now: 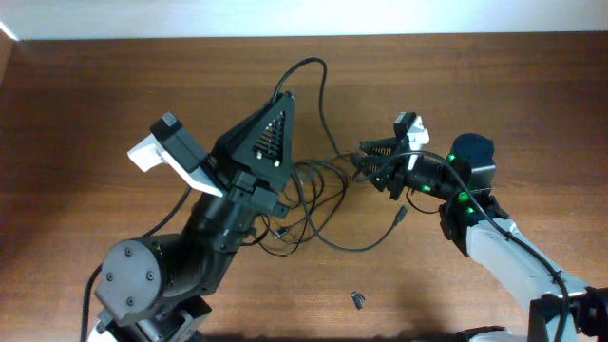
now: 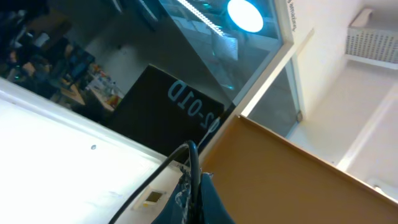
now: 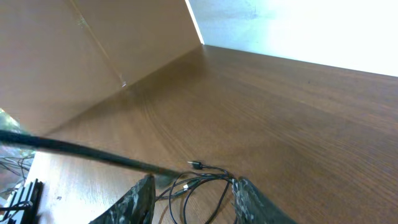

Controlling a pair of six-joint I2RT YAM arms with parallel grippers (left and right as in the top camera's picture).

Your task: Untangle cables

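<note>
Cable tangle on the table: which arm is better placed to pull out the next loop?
Probably right: the right gripper is lower, part open near the tangle loops; the left gripper is raised, holding a black cable.

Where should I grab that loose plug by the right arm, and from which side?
Take the plug just behind its head, where its cable leaves it. Come straight down from above: it lies flat, apart from the tangle, with the right hand nearest.

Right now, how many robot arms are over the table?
2. The left arm rises from the bottom left towards the cables; the right arm comes in from the bottom right. No other shows.
</note>
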